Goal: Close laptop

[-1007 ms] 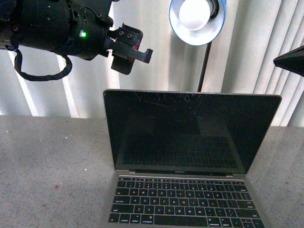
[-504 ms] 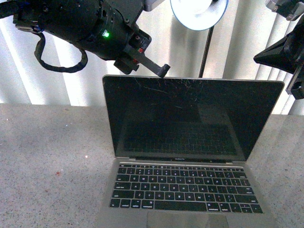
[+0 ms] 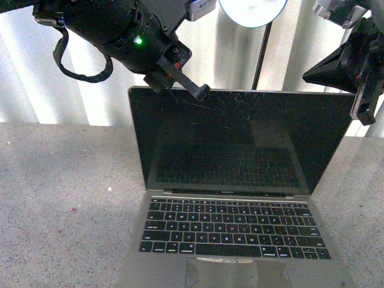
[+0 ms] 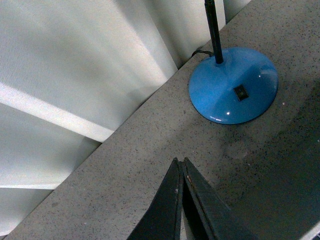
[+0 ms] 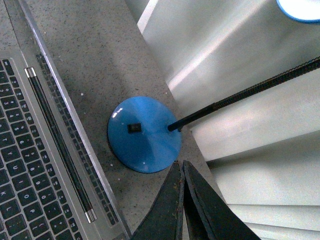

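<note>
On grey worktop, centre: silver laptop, lid open, screen cracked. Left end effector closed, empty, at lid's top edge; right end effector closed, empty, beside lid's right corner.

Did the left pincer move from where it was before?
Yes. The left pincer dropped down and rightward, from well above the laptop to its lid's top edge.

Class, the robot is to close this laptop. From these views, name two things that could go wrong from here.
1. The shut left pincer is at the top edge of the laptop, by the cracks; pushing there might worsen them.
2. The right pincer hangs above the lamp base behind the laptop, near its pole; it could knock it over.
</note>
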